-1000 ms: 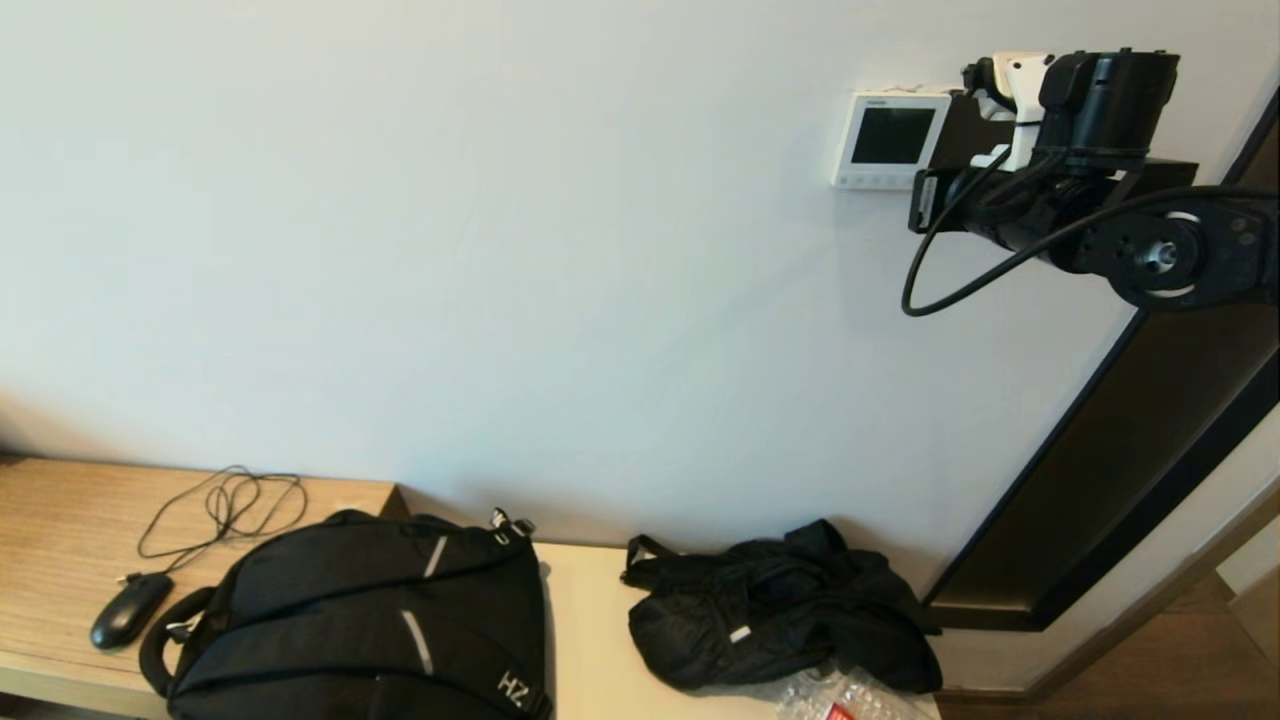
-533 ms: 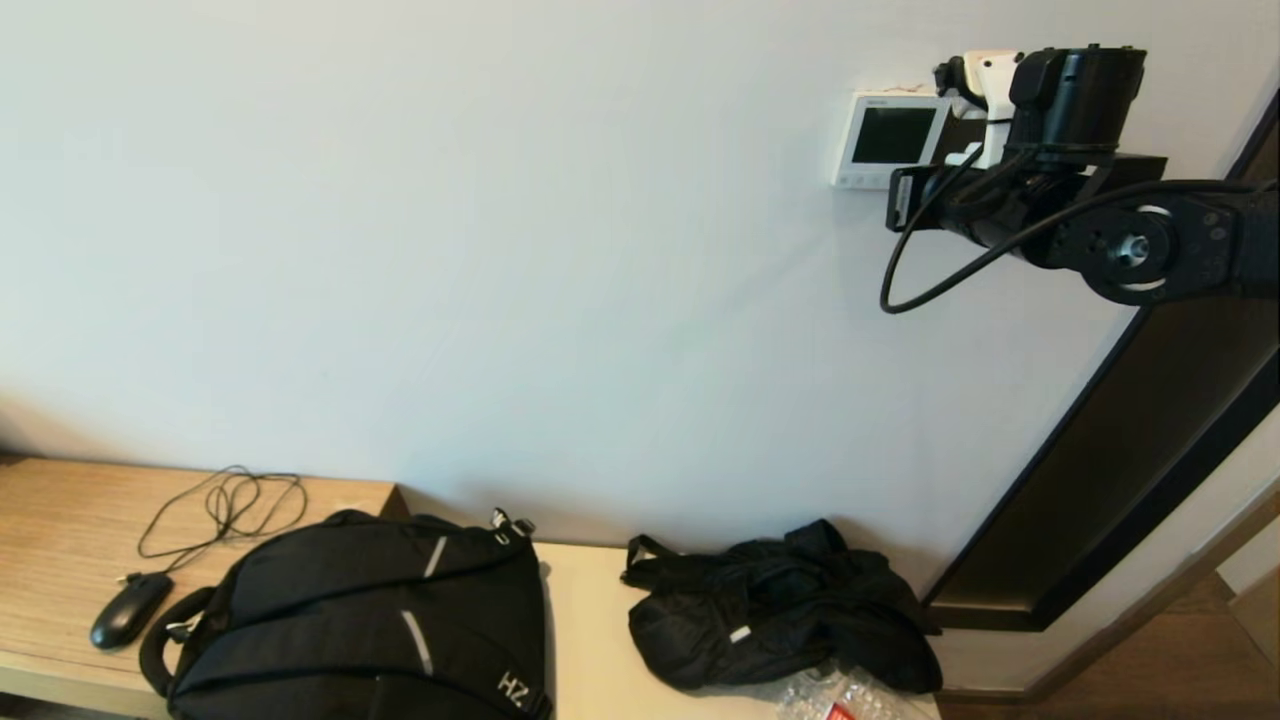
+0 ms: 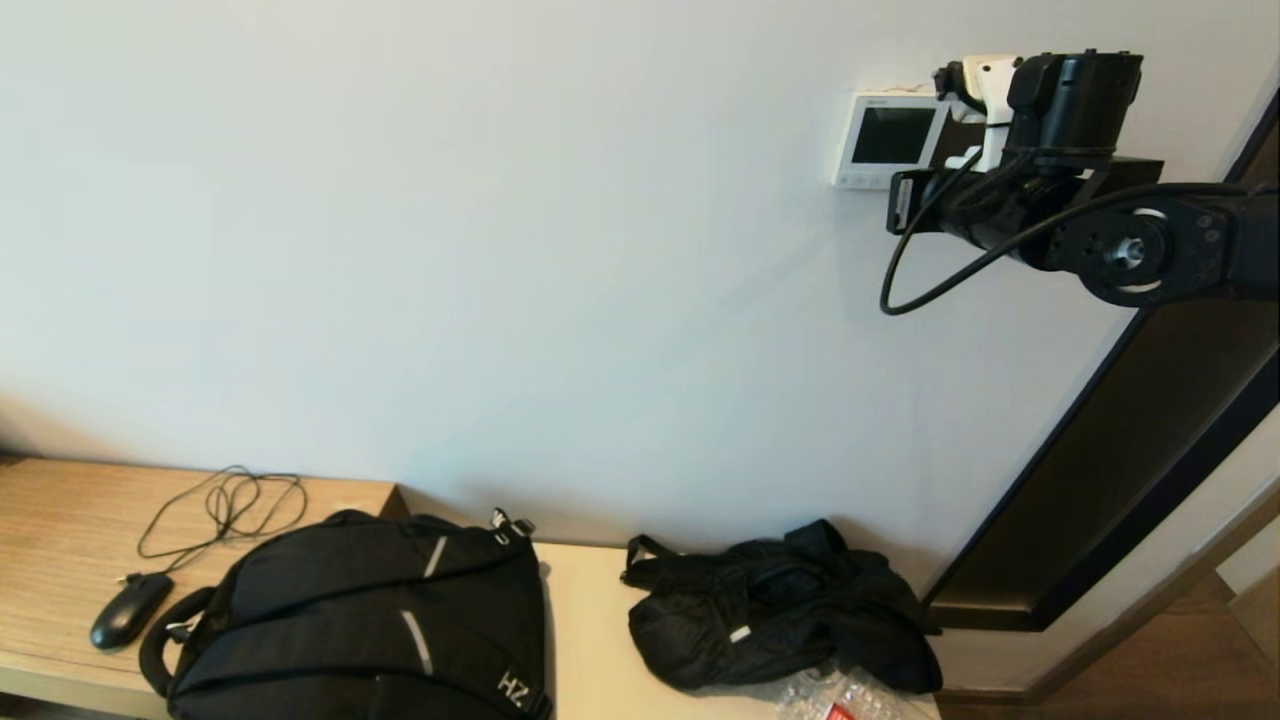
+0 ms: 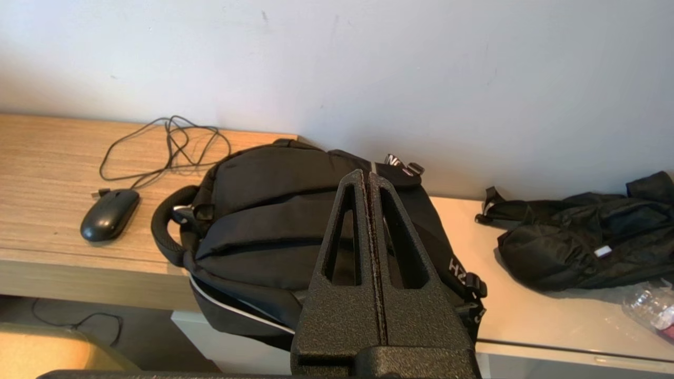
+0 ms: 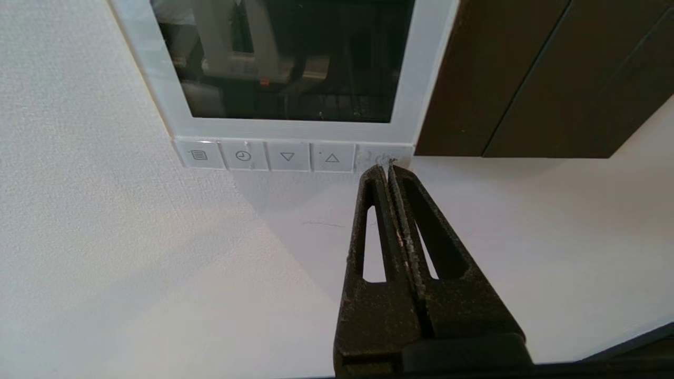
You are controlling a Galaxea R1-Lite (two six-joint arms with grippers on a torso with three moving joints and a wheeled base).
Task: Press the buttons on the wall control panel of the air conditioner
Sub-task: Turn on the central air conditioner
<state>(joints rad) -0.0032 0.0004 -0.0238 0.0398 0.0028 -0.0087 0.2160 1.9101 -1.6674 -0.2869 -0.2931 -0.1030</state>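
The white wall control panel (image 3: 885, 140) hangs high on the wall, its screen dark. In the right wrist view its bezel (image 5: 421, 79) sits above a row of flat white buttons (image 5: 287, 156) with icons. My right arm (image 3: 1075, 110) reaches to the panel's right side. My right gripper (image 5: 388, 167) is shut and empty. Its tips are at the lower edge of the rightmost button (image 5: 375, 154); I cannot tell if they touch it. My left gripper (image 4: 367, 176) is shut and empty, parked above a black backpack (image 4: 274, 210).
A dark brown piece (image 5: 526, 79) borders the panel on its right and ends about level with its lower edge. On the bench below lie the backpack (image 3: 370, 620), a black jacket (image 3: 780, 610), a mouse (image 3: 128, 610) with its cable, and a plastic bottle (image 3: 840, 700).
My right arm has shifted left along the panel since a second ago. It has barely moved in the last half second. The left arm has not moved.
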